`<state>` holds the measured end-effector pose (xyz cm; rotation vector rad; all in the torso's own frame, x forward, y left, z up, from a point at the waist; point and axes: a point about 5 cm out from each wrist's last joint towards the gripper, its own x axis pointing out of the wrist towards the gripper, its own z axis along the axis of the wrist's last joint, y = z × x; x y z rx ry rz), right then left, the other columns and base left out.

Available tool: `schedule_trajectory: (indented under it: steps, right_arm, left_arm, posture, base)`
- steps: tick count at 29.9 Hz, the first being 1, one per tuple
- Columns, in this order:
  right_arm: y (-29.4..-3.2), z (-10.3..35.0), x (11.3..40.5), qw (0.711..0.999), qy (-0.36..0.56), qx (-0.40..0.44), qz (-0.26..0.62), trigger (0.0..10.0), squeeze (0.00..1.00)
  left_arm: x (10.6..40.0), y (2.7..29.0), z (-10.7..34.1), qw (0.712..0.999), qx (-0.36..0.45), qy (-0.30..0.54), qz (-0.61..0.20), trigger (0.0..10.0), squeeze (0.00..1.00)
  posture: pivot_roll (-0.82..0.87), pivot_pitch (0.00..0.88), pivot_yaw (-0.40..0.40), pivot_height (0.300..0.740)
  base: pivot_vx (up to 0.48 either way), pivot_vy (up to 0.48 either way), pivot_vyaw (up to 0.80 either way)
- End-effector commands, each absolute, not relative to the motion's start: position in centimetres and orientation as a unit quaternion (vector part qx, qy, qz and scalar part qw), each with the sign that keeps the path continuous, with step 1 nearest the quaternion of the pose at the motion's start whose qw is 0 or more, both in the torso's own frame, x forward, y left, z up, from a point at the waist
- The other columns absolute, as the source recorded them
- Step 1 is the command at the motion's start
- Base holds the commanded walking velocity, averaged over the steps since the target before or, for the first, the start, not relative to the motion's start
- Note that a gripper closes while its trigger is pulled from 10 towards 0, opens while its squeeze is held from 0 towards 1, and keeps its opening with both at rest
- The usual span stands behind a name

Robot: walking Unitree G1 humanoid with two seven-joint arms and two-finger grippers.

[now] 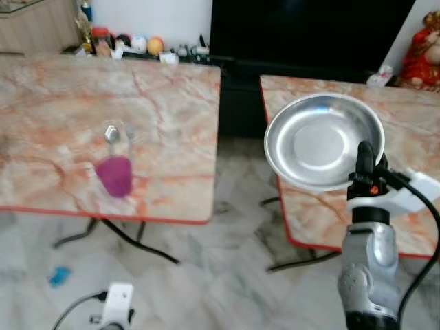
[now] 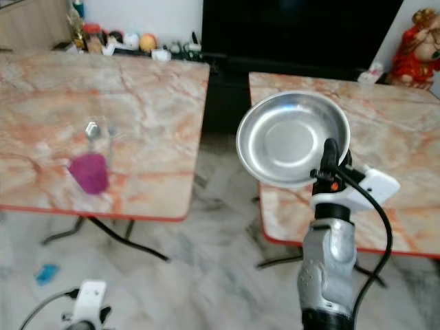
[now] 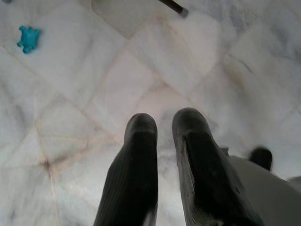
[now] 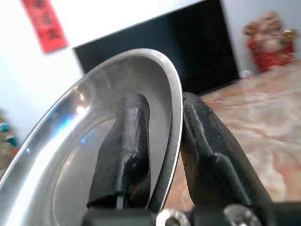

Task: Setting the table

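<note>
My right gripper (image 1: 366,159) is shut on the rim of a round steel plate (image 1: 320,139), held tilted in the air over the near left corner of the right marble table (image 1: 412,130). In the right wrist view one finger (image 4: 124,146) lies inside the steel plate (image 4: 70,155) and the other outside its rim. On the left marble table (image 1: 69,103) stands a purple cup with cutlery lying behind it. My left gripper (image 3: 164,129) hangs low over the floor, its fingers close together with nothing between them.
A gap of tiled floor (image 1: 234,261) separates the two tables. A black TV cabinet (image 1: 309,34) stands behind them, with small items (image 1: 137,45) on a shelf at back left and a red figurine (image 1: 423,51) at back right. A blue scrap (image 1: 59,276) lies on the floor.
</note>
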<state>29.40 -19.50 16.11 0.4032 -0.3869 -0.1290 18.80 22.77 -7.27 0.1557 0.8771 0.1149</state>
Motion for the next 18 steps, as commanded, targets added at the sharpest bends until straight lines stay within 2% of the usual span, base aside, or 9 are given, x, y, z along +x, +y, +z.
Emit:
schedule_trajectory:
  steps: [1,18]
  right_arm:
    - [-20.17,16.89,29.25,0.956,-0.209,0.192,-0.071,10.0,0.0]
    - [-20.65,16.7,29.12,0.958,-0.203,0.187,-0.082,10.0,0.0]
  left_arm:
    - [18.76,22.49,-7.38,0.899,0.073,0.428,0.052,10.0,0.0]
    - [18.84,22.69,-7.29,0.9,0.074,0.427,0.052,10.0,0.0]
  posture:
    - [0.09,0.0,-0.067,0.74]
    - [0.09,0.0,-0.061,0.74]
  base:
    - [0.0,-0.48,0.0]
    - [0.0,-0.48,0.0]
